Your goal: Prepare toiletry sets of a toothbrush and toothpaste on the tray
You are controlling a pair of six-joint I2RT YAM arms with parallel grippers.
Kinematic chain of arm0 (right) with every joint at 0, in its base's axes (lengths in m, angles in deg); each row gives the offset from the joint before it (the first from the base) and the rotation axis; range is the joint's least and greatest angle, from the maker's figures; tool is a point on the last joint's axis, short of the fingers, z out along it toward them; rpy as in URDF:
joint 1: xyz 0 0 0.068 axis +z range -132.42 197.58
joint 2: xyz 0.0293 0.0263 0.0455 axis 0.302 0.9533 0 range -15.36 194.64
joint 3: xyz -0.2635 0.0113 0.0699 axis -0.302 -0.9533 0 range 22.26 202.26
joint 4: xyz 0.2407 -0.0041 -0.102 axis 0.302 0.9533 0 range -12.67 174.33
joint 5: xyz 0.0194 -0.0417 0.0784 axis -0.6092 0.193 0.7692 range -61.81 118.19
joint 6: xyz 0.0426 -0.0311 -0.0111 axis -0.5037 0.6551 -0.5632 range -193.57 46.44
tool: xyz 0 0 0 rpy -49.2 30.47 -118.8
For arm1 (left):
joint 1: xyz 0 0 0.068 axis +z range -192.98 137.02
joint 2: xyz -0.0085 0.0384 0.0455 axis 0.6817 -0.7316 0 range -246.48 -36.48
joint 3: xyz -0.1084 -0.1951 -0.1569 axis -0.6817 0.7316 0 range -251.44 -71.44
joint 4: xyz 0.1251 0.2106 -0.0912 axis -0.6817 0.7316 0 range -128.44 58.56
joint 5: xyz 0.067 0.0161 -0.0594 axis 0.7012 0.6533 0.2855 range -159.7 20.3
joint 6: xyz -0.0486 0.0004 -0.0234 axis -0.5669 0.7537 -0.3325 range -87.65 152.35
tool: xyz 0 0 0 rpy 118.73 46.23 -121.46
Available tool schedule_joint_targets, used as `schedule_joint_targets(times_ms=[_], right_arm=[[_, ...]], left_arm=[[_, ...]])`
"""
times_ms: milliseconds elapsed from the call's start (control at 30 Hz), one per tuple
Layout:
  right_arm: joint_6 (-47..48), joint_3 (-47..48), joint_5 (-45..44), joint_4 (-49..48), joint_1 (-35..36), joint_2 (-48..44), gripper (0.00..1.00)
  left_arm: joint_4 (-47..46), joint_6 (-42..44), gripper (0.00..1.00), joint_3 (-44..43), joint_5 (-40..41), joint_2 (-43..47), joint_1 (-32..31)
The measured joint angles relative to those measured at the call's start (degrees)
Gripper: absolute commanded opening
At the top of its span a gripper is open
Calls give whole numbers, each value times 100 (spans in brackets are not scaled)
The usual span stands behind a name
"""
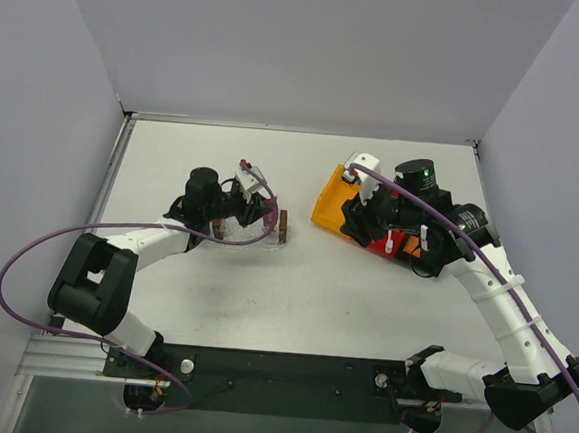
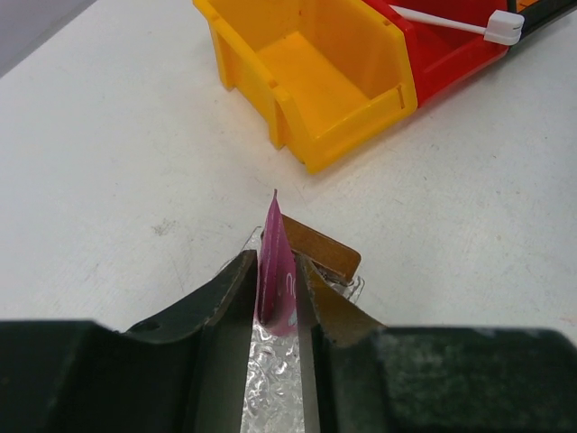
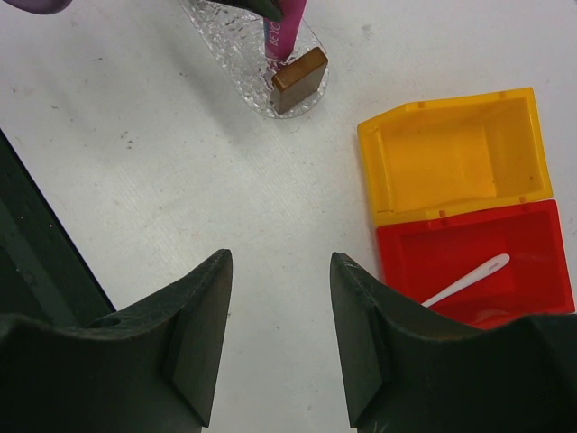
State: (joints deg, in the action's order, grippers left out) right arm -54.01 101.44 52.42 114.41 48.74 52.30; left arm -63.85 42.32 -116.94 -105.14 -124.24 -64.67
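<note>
Pink toothpaste (image 2: 274, 245), in left end effector (image 2: 278, 269).

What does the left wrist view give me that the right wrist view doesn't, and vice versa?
Left wrist only: the left end effector pinching the pink toothpaste edge-on over the tray. Right wrist only: the right end effector, open and empty. Both: the toothpaste, the tray's brown end block, the yellow bin, the toothbrush in the red bin.
</note>
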Motion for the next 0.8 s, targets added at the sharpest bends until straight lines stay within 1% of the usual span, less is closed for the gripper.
schedule_joint_targets(times_ms=[33,100,133,200,300,333,400,600,800], right_arm=[[-4,0,0,0,0,0,43],[-11,0,0,0,0,0,43],[-13,0,-2,0,0,0,43],[-15,0,-2,-2,0,0,43],[-17,0,-31,0,0,0,43],[-17,0,-52,0,0,0,43],[-20,-7,-118,-2,-2,0,43],[-87,-195,-564,-42,-52,-2,43],[-258,-337,-1023,-114,-337,-2,44]], left_arm=[[50,4,41,0,0,0,0],[136,28,45,0,2,0,0],[166,37,51,0,2,0,0],[234,79,57,0,0,2,0],[319,118,70,0,2,28,0],[354,127,76,0,4,52,0],[398,133,83,0,7,109,0],[562,144,86,0,63,442,0],[691,138,88,0,173,942,22]])
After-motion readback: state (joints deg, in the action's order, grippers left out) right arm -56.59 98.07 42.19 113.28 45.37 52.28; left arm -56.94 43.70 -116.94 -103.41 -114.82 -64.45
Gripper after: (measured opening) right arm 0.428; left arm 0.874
